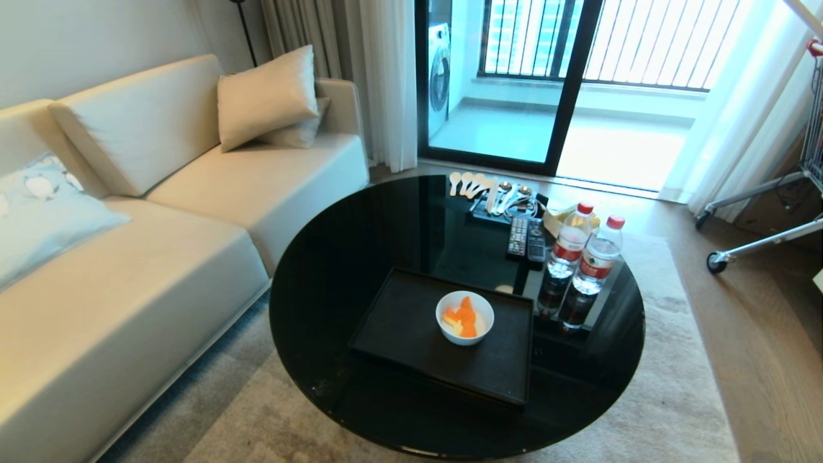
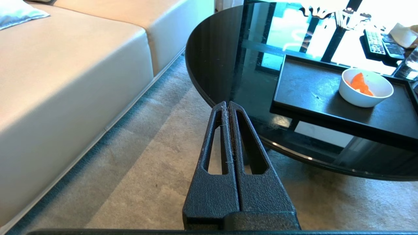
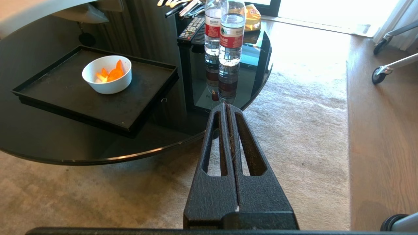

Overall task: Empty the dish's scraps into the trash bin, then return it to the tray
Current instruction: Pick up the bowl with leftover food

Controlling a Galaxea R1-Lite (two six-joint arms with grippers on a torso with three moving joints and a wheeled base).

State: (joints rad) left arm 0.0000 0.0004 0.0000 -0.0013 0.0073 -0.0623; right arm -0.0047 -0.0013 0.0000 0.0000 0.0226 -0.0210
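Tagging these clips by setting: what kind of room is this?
Most likely a home or apartment living room: a cream sofa beside a round black coffee table with TV remotes, and a sliding glass door onto a balcony.

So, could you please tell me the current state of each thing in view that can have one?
dish: upright on the tray, holding scraps
scraps: not yet emptied
tray: flat on the table
water bottles: upright, capped
left gripper: jaws shut, empty, short of the table
right gripper: jaws shut, empty, short of the table
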